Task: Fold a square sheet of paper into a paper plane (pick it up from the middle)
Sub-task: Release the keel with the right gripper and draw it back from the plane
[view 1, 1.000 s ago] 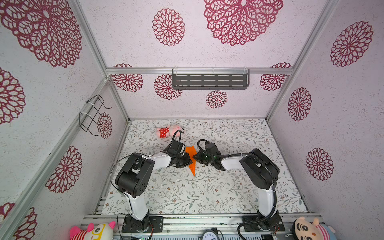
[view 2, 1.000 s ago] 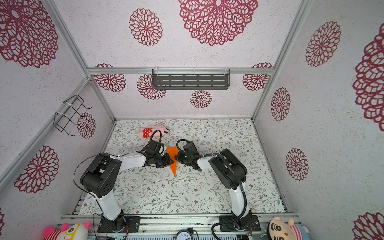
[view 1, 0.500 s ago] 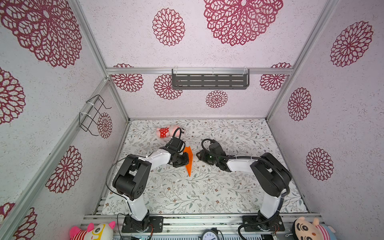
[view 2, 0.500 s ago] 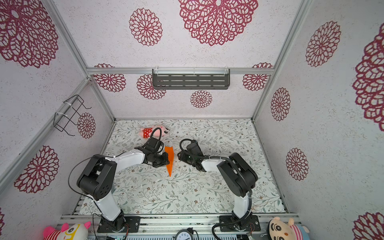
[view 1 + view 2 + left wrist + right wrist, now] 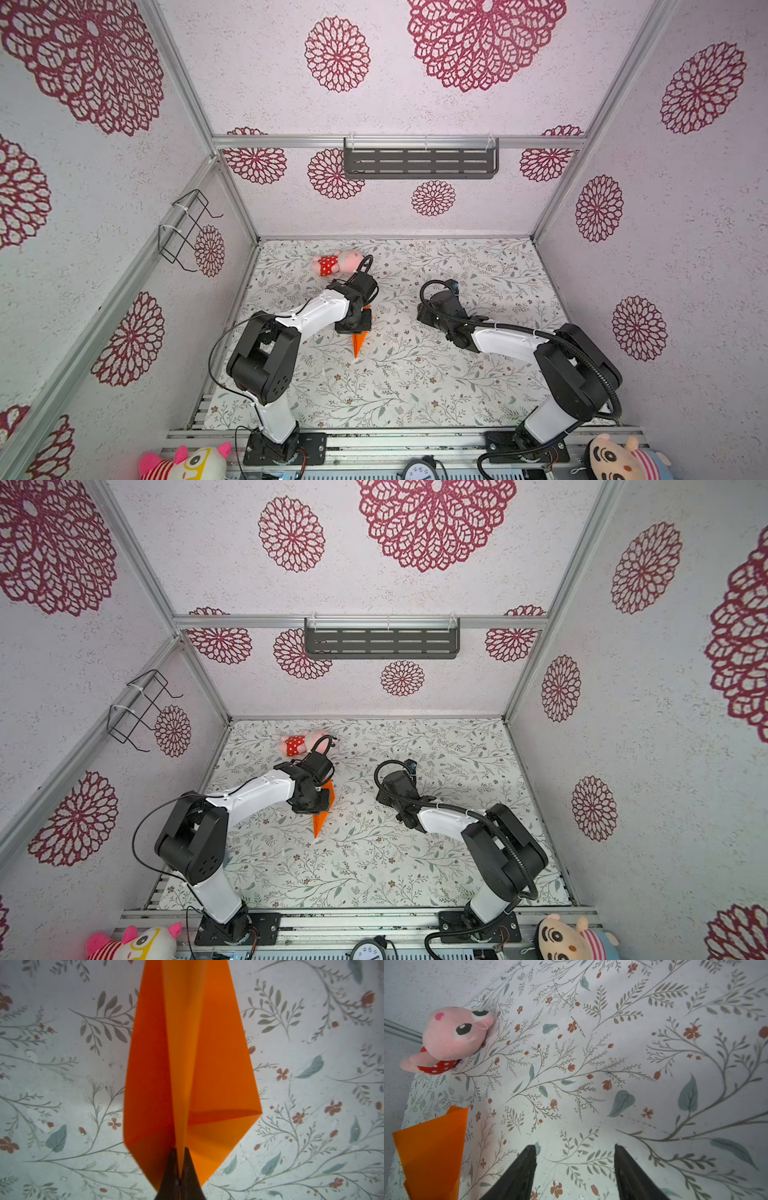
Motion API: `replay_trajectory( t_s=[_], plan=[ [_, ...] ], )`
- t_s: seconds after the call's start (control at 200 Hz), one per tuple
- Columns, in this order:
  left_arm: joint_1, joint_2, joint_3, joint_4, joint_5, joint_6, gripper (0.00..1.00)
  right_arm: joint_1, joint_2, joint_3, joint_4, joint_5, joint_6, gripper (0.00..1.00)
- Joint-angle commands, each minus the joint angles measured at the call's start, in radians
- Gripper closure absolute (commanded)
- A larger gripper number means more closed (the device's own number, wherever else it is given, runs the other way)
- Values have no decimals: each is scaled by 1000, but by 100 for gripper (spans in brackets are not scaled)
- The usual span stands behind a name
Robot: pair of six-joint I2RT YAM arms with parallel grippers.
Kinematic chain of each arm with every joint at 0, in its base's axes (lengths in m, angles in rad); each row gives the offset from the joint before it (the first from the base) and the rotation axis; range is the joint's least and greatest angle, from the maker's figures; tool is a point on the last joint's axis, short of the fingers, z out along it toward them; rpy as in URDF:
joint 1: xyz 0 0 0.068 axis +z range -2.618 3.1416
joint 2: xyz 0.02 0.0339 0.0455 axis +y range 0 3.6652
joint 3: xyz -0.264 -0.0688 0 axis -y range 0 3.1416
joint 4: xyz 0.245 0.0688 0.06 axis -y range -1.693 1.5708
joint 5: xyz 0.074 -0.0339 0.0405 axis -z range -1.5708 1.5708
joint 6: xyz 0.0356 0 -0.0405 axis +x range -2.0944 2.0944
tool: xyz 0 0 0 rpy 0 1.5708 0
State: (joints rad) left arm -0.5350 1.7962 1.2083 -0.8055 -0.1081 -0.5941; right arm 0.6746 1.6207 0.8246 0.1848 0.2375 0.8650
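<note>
We record white link shells on left arm [image 5: 320, 313] and right arm [image 5: 505, 347], black joints; ribbed black conduit [image 5: 511, 329] right, thin black cable [image 5: 210, 365] left; dark tapered fingers [image 5: 517, 1176].

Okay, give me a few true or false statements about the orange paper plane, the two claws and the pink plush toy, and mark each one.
1. The left claw is shut on the orange paper plane. True.
2. The right claw grips the plane too. False: it is open, holds nothing and is apart from the plane.
3. The pink plush toy lies on the table towards the back wall. True.
4. The plush toy wears blue shorts. False: they are red with white dots.
5. In both top views the plane's narrow tip points to the back wall. False: it points towards the front edge.
</note>
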Motion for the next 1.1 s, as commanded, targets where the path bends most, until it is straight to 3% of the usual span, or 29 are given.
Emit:
replay_trajectory(
  t_s=[0.0,0.305,0.841,0.941,1.096],
  plan=[
    [-11,36,20,-33,-46,3,98,-4,-16,16,-2,27,-12,37],
    [-14,71,17,-16,-28,-6,84,-4,7,29,4,2,0,37],
    [-14,104,-39,21,-25,-15,76,-4,32,59,-13,-17,5,37],
    [-14,107,-47,36,-23,-18,76,-4,34,61,-16,-17,9,37],
    [-14,108,-44,41,-21,-19,87,-4,33,61,-18,-17,10,38]
  ],
)
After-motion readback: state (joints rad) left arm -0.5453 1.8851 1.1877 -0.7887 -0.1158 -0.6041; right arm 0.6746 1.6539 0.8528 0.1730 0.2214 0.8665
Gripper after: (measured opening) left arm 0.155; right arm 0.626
